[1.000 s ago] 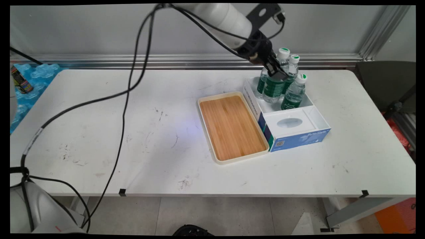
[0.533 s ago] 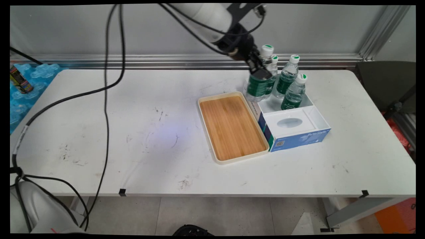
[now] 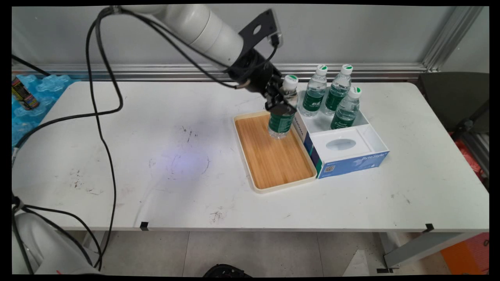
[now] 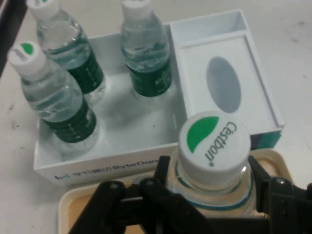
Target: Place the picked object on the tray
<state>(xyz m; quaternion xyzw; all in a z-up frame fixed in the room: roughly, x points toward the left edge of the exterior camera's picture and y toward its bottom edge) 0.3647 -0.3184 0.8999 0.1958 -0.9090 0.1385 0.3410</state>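
My gripper (image 3: pixel 278 104) is shut on a small water bottle (image 3: pixel 282 117) with a green label and a white cap (image 4: pixel 213 145). The bottle hangs upright over the far end of a wooden tray (image 3: pixel 273 150) with a cream rim. In the hand view the fingers (image 4: pixel 161 195) clasp the bottle just under its cap. Three more bottles (image 3: pixel 314 97) (image 3: pixel 338 91) (image 3: pixel 347 109) stand in the open white and blue box (image 3: pixel 343 150) right of the tray.
The box's near half has a white insert with an oval hole (image 3: pixel 340 144). Black cables (image 3: pixel 105 113) hang from the arm over the table's left half. Blue packaging and a can (image 3: pixel 23 93) lie beyond the table's left end.
The gripper has carried the bottle up out of the box, leftward and then down over the tray's far end. Three bottles stay in the box.
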